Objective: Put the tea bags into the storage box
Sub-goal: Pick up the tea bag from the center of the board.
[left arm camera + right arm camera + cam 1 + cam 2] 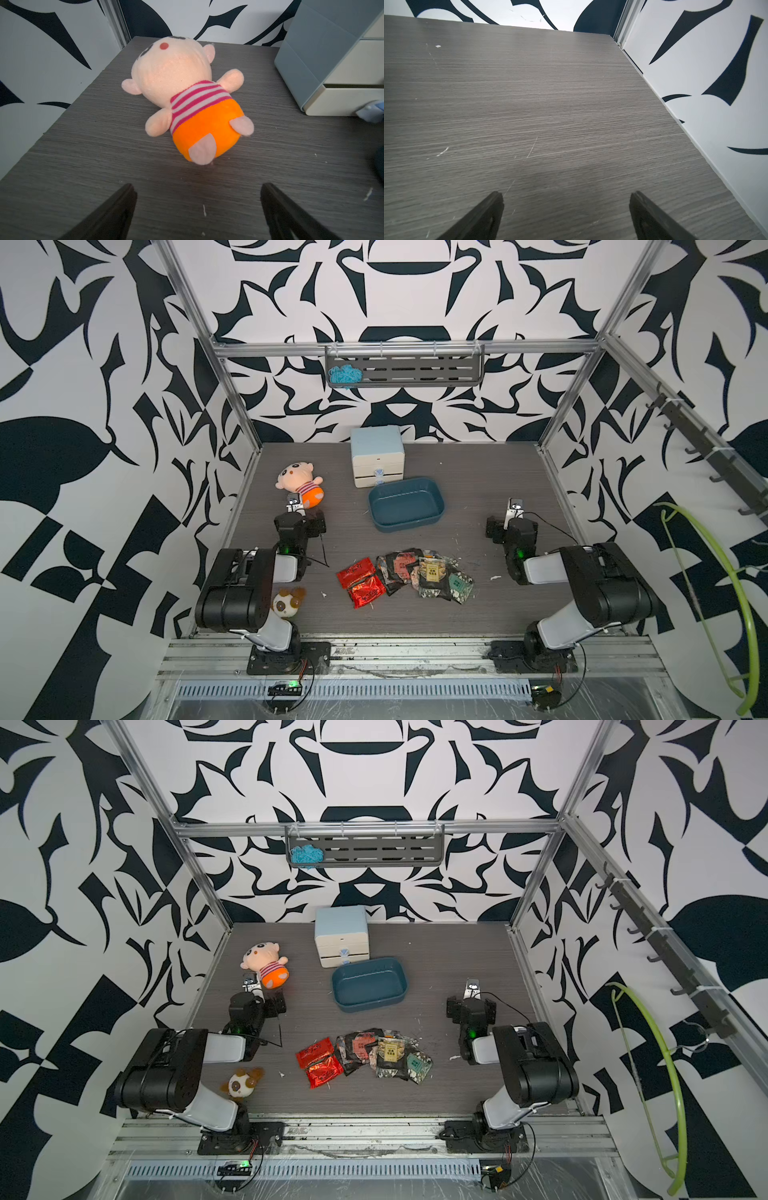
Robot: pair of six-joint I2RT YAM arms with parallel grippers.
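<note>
The tea bags (405,576) lie in an overlapping pile at the front middle of the grey table, red foil ones (360,584) on its left side, dark patterned ones on its right; the same pile of tea bags (365,1060) shows in both top views. The storage box (409,526), a dark teal tray with nothing in it, stands behind the pile. My left gripper (198,191) is open over bare table, left of the box. My right gripper (566,197) is open over bare table, right of the box. Neither wrist view shows the tea bags; the left one shows a sliver of the box at its right edge.
A plush doll (187,93) in orange shorts lies just ahead of the left gripper. A pale blue-and-white drawer cabinet (376,456) stands behind the box. A small brown-and-white plush (286,601) sits by the left arm's base. A grey shelf (405,369) hangs on the back wall.
</note>
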